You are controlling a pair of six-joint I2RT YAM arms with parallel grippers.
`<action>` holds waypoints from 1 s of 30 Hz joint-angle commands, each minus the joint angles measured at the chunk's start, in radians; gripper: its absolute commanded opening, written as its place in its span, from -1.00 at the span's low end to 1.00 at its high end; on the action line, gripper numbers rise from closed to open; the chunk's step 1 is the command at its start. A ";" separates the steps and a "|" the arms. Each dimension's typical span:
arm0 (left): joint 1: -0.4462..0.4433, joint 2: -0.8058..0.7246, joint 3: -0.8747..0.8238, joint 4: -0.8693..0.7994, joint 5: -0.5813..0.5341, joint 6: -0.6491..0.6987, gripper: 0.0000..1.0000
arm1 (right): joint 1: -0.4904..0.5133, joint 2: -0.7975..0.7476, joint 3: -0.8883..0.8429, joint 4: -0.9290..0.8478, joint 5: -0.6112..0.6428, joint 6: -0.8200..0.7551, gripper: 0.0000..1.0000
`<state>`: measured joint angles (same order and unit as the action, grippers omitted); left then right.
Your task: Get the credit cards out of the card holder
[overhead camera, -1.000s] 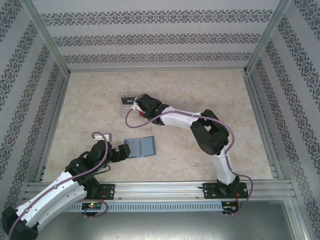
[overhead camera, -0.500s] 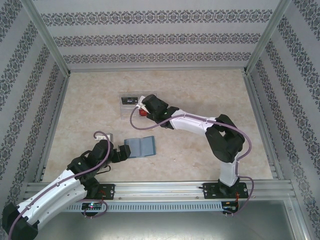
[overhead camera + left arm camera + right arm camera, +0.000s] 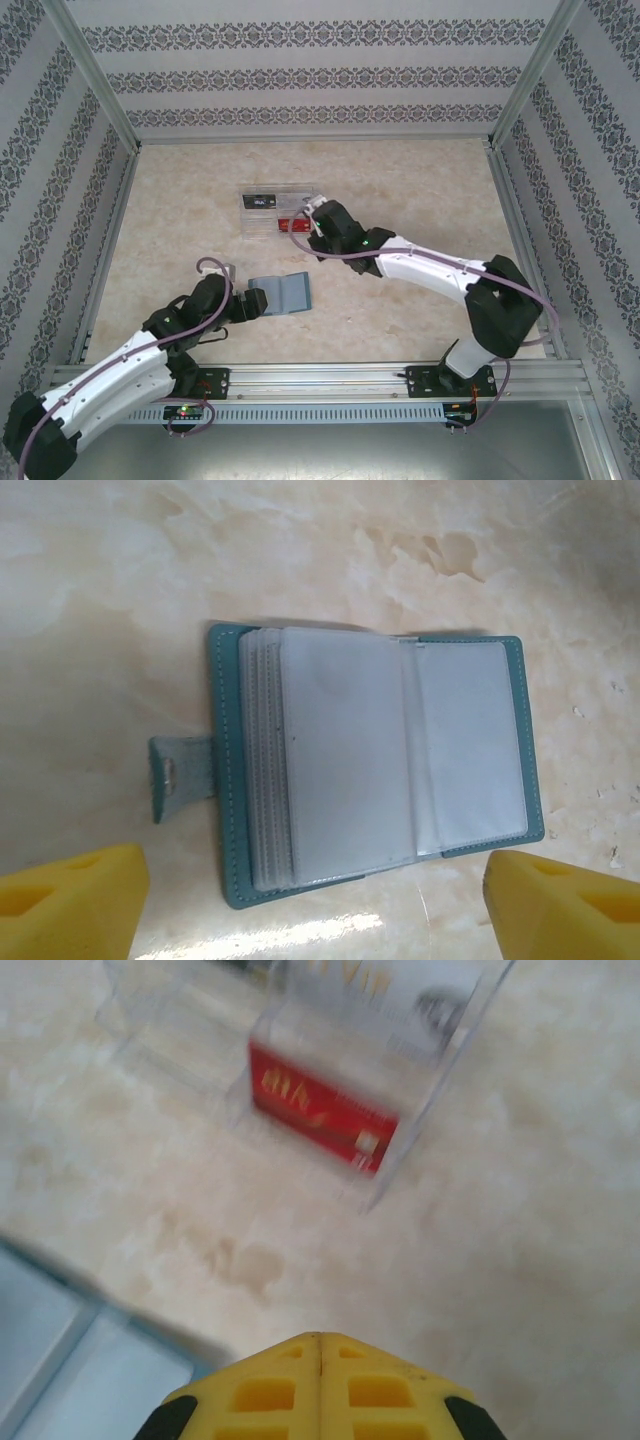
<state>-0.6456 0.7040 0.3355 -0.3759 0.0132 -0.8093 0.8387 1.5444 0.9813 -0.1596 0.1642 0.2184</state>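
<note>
- The table is pale and marbled; it looks smooth, so light things would probably slide on it.
- The tray, clear plastic, sits upper centre in the top view. It has a red card in its near compartment.
- The holder lies open and flat, lower left of centre in the top view, below the tray and apart from it.
- Its clear sleeves are stacked on the left half. Whether any cards are left inside them, I cannot tell.
- Handling, as a judgement:
  - The holder is light, with a soft stitched cover and floppy, slippery sleeves.
  - It would skate or fold if pulled on alone.
  - Best to pin the teal cover at one edge and pinch a card by whatever edge shows at a sleeve's mouth, not the sleeve itself.
- The left pincer hangs over the holder. Its yellow fingers stand wide at the lower corners of the wrist view, touching nothing.
- The right pincer has its pads pressed together with nothing between them. It points at the tray from the bottom edge of its view.
- A small snap tab sticks out of the holder's left edge, too flimsy to hold by.
</note>
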 commanded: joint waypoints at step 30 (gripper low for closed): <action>0.009 0.428 0.101 0.276 0.051 -0.036 0.30 | 0.132 0.161 -0.184 0.200 -0.170 0.294 -1.00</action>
<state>-0.6456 1.1133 0.4122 -0.1463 0.0532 -0.8669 0.9604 1.6928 0.7979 0.0135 0.0090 0.4950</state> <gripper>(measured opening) 0.648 0.065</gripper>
